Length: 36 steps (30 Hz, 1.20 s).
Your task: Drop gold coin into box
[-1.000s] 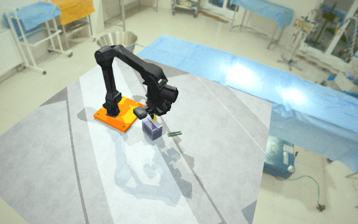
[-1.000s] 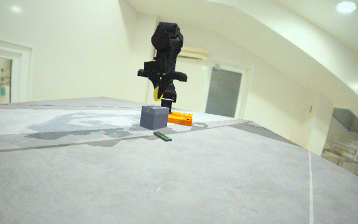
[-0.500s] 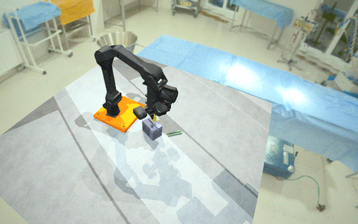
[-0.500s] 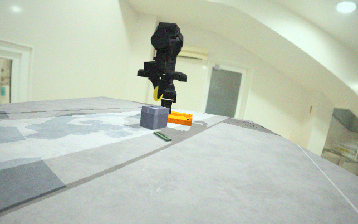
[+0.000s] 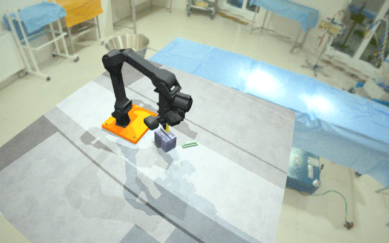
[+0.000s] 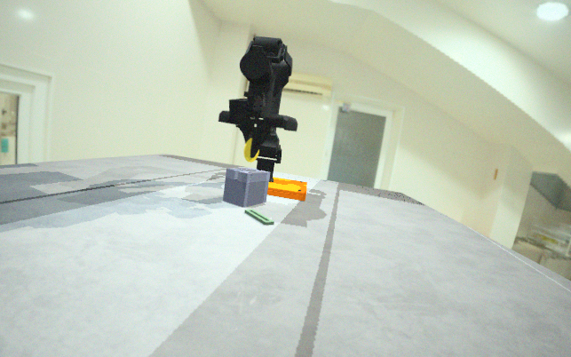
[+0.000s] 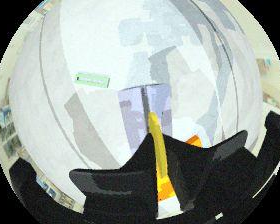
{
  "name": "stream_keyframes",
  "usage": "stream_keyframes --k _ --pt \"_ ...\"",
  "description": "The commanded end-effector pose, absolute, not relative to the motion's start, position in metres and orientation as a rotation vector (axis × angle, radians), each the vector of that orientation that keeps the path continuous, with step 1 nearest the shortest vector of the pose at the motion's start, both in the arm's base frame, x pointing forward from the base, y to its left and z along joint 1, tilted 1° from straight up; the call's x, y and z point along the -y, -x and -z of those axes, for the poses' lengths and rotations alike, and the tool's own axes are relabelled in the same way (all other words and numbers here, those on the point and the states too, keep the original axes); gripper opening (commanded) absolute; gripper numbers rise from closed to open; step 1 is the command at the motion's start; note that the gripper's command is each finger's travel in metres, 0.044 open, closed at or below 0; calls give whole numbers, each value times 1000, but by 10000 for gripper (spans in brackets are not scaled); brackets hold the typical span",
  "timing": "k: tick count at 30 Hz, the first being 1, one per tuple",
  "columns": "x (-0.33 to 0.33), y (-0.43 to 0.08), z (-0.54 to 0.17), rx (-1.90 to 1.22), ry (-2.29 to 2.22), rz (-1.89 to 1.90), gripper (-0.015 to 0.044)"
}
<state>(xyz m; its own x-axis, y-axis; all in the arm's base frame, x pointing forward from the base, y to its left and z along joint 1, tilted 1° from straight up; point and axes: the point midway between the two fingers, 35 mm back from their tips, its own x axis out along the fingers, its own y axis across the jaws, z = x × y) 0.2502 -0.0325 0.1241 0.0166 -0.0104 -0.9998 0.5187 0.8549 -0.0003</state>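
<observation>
The gold coin [image 5: 167, 127] [image 6: 248, 151] [image 7: 160, 147] is held on edge between the fingers of my gripper [image 5: 166, 123] [image 6: 254, 140] [image 7: 152, 136], which is shut on it. The grey box [image 5: 169, 144] [image 6: 245, 189] [image 7: 130, 112] stands below the coin, and the exterior view shows a gap between them. In the wrist view the dark slot [image 7: 145, 100] runs toward the coin's far edge; the coin looks slightly turned against it. The fingers and coin hide part of the lid. The green holder [image 5: 184, 146] [image 6: 266, 221] [image 7: 91, 84] lies beside the box, with no coin in it.
The orange base plate [image 5: 140, 116] [image 6: 288, 192] [image 7: 193, 141] of the arm lies close behind the box. The arm's shadow falls across the grey table [image 5: 235, 181] [image 6: 234, 311]. A blue-draped table [image 5: 220, 66] stands beyond its far edge.
</observation>
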Motion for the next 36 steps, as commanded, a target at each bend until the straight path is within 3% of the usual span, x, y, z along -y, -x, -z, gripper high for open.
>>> stream_keyframes --k 1,36 --pt "33 -251 -124 -1509 -422 431 0" --pt "32 -250 -112 -1509 -421 429 0"
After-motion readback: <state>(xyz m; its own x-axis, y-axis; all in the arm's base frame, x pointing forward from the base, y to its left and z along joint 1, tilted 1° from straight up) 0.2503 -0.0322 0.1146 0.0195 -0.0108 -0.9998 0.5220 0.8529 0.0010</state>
